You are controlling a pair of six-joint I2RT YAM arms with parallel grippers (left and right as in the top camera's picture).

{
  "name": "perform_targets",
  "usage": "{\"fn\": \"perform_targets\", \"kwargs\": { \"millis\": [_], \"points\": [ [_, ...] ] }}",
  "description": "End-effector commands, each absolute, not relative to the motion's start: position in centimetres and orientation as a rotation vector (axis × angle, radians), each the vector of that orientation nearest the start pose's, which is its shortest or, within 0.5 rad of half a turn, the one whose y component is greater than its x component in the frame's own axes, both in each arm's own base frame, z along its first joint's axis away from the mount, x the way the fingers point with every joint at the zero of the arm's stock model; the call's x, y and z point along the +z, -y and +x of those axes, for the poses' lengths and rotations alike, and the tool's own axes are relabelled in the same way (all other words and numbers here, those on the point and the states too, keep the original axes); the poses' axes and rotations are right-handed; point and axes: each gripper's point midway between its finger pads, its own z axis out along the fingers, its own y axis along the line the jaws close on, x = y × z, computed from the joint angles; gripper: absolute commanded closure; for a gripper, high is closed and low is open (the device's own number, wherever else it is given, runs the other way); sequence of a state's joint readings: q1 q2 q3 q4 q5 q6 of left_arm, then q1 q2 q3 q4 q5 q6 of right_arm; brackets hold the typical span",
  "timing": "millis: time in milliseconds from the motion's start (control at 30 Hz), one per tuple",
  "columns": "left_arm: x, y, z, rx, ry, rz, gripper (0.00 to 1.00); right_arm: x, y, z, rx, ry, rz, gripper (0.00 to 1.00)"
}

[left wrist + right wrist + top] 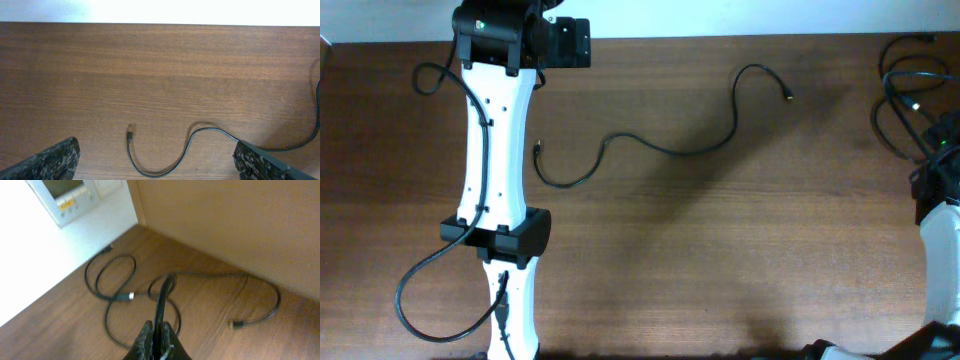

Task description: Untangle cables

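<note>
Brown wood-grain table (700,260), overhead view. One lone cable (665,150) lies in a loose wave across the middle, its ends apart and crossing nothing. Its near plug rests just beside the white left arm (500,150). The tangled cables (905,85) sit in the far right corner, and the right arm (945,230) reaches up to them along the table's right edge. The grip itself is too small to read here.

Left wrist view. The left gripper (155,160) hangs above the table with its fingers (50,160) spread wide and holding nothing. The lone cable's plug tip (129,133) and a U-shaped bend lie on the wood between them, untouched.

Right wrist view. The right gripper (159,339) has its fingers pressed together on one black strand (165,292), which runs forward from the pads as a narrow loop into the tangle. Beyond it, overlapping loops lie on the wood near a white wall (30,255) and a wooden side panel (240,225). A silver-tipped plug (131,296) and a gold-tipped plug (236,325) are visible.

Judged step: drawing one cord out of the knot. To do it well, the pull should probably be slow and directed toward the open table centre, following the strand toward its free plug, so that crossings slip open rather than cinch. If the whole bundle drags along, the idle left gripper could pin the rest.
</note>
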State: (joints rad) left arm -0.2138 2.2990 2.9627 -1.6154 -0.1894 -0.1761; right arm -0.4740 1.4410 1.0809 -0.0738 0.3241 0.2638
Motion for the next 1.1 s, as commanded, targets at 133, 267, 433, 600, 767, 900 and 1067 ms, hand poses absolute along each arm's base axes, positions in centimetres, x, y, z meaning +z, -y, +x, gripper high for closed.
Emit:
{"fn": "perform_targets", "kwargs": {
  "millis": [133, 267, 433, 600, 767, 900, 1067],
  "points": [
    [31.2, 7.6, 48.8, 0.064, -2.498, -0.006, 0.01, 23.4, 32.7, 34.7, -0.698, -1.778, 0.951, 0.96],
    [31.2, 7.6, 48.7, 0.064, -2.5, -0.005, 0.01, 24.2, 36.9, 32.9, -0.682, -1.681, 0.978, 0.96],
    [31.2, 7.6, 48.7, 0.064, -2.499, -0.006, 0.01, 21.5, 38.4, 36.6, -0.683, -1.727, 0.867, 0.96],
    [31.2, 7.6, 48.7, 0.064, -2.499, -0.006, 0.01, 17.8, 41.2, 39.6, -0.621, -1.952, 0.977, 0.96],
    [31.2, 7.8, 48.7, 0.048, -2.503, 0.0, 0.01, 16.4, 42.9, 40.0, -0.541, -2.068, 1.184, 0.96],
    [30.9, 7.8, 48.4, 0.05, -2.519, 0.002, 0.01, 13.3, 44.6, 36.5, -0.524, -2.101, 1.334, 0.96],
    [30.9, 7.8, 48.4, 0.051, -2.519, 0.002, 0.01, 12.2, 44.4, 35.1, -0.507, -2.162, 1.359, 0.01]
  ]
}}
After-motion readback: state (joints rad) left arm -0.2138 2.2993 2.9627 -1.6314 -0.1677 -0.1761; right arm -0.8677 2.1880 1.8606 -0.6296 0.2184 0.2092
